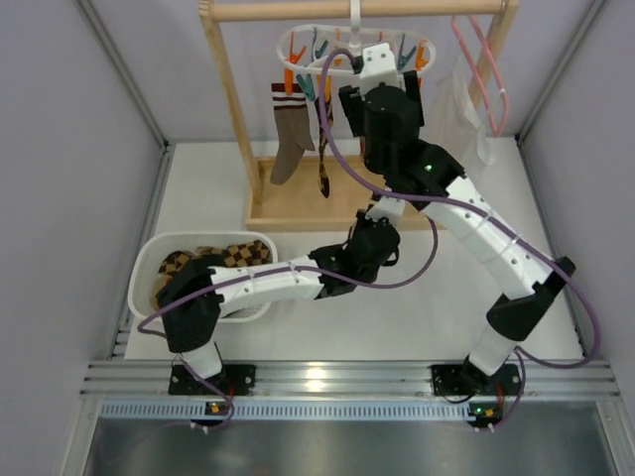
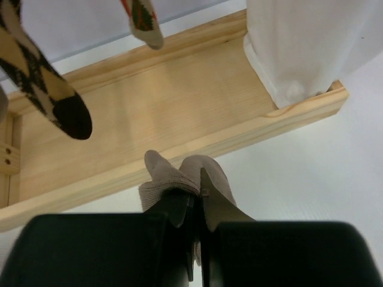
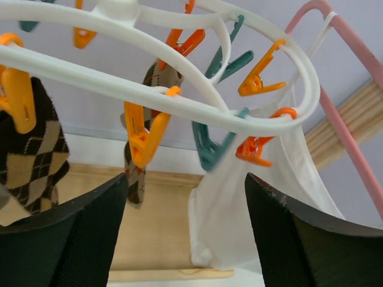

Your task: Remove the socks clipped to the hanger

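top view: the hanger [image 1: 352,45] is hung at 12 o'clock on the wooden rack [image 1: 288,203], and two socks [image 1: 291,129] are clipped at its 9 o'clock end. more socks are lying in the white basket [image 1: 149,273] at 8 o'clock. the left arm [image 1: 268,283] and right arm [image 1: 486,233] are crossed close together below the hanger, so a knock between them is judged possible if either is swung wide.

left wrist view: the left gripper [image 2: 194,206] is closed tight on a taupe sock [image 2: 179,176], near the edge of the rack's base. if it is carried low, the sock could be dragged over the wood or dropped short of the basket.

right wrist view: the right gripper [image 3: 185,233] is spread wide with nothing held, just under the hanger. an orange clip [image 3: 143,134] at 11 o'clock and a teal clip [image 3: 209,149] at 12 o'clock are nearer than any sock, and the white garment [image 3: 251,203] is hung at 2 o'clock. a clip or the garment could be seized by mistake, or the hanger pulled off its bar.
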